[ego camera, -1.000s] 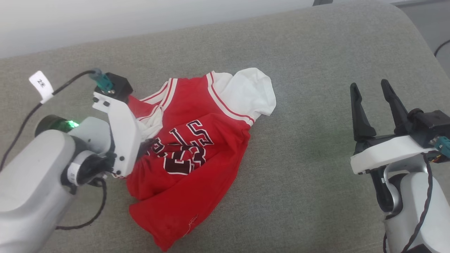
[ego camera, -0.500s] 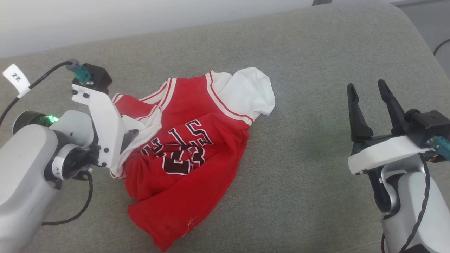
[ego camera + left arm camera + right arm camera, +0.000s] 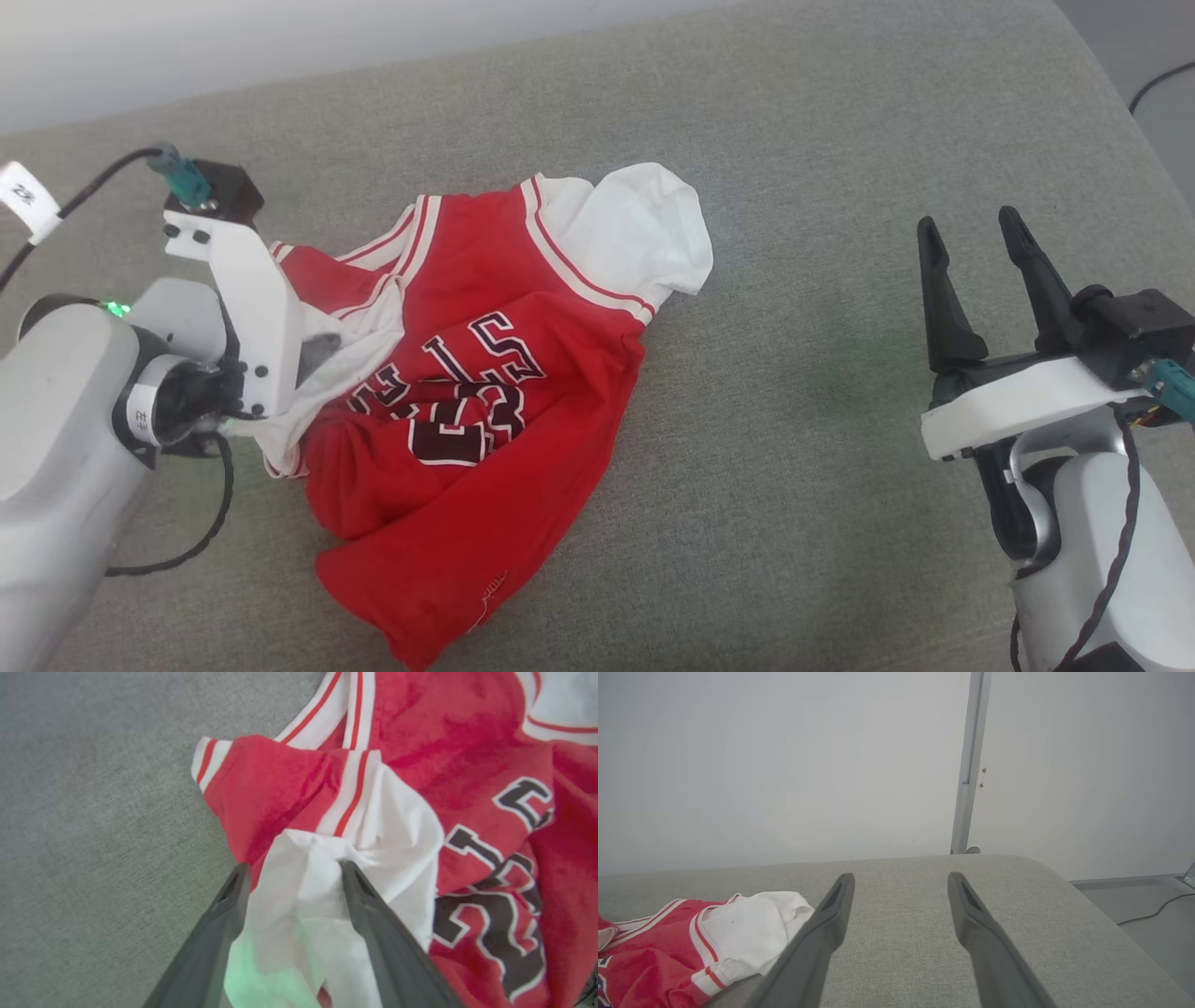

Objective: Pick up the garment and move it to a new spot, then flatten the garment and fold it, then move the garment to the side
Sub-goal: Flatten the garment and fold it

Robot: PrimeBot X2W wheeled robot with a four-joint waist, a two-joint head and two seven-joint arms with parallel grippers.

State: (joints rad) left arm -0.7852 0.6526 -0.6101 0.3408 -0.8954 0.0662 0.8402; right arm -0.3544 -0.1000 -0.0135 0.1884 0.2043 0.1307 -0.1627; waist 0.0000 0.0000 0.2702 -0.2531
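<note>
On grey cushion (image 3: 794, 420), crumpled red garment (image 3: 523, 308), lettering (image 3: 467, 392) roughly upright.

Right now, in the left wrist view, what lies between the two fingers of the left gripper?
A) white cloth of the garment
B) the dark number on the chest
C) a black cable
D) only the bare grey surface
A: white cloth of the garment sits bunched between the two parted fingers of the left gripper.
</note>
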